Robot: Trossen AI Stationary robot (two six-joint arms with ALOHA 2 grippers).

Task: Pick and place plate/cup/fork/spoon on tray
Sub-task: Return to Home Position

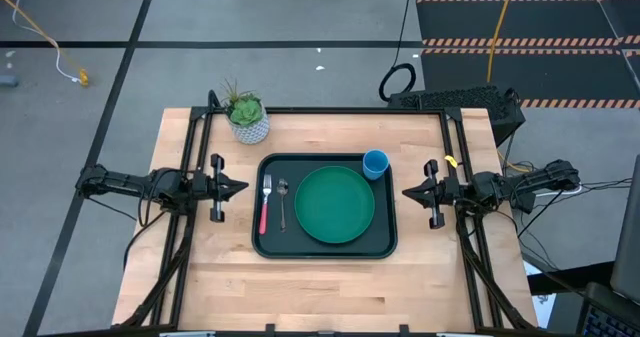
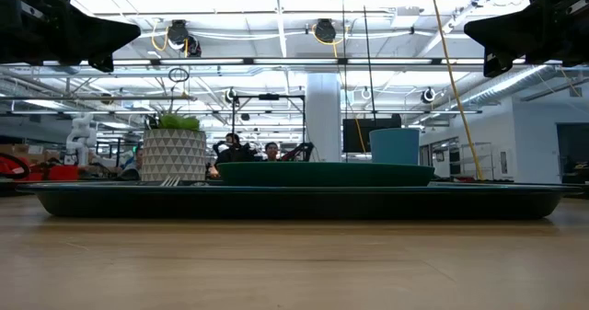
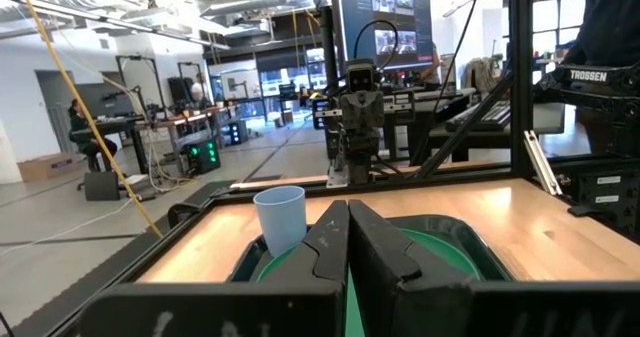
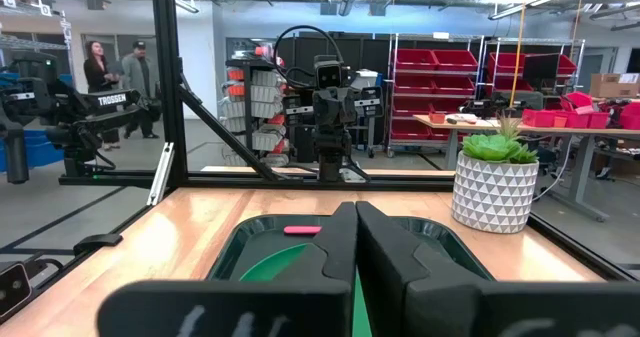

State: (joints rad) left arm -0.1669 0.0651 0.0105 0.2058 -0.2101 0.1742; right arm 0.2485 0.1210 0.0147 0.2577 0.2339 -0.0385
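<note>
My left gripper (image 1: pixel 238 187) hangs at the left of the high view, level with the middle of the tray (image 1: pixel 325 251). Its tip is just short of the tray's left rim and does not touch it. Its jaws are pressed together with nothing between them, and my left wrist view shows the two fingers meeting in one dark seam. My right gripper (image 1: pixel 408 190) mirrors it at the right of the frame, tip pointing at the tray's right rim and apart from it, with its jaws likewise closed on nothing. In the low view both grippers sit in the upper corners, well above the table (image 1: pixel 300 292).

The tray lies in the centre of the high view, its long side running left to right. The plate (image 1: pixel 334 205) lies flat in it, filling the middle and right part. The cup (image 1: pixel 375 163) stands upright in the tray's upper right corner, just beside the plate's edge; I cannot tell whether they touch. The fork (image 1: pixel 265 205) lies along the tray's left side, tines toward the top of the frame and pink handle toward the bottom. The spoon (image 1: pixel 283 203) lies parallel just right of it, between fork and plate, bowl toward the top. A pot (image 1: pixel 249 123) with a green plant stands on the table off the tray, near its upper left corner.
</note>
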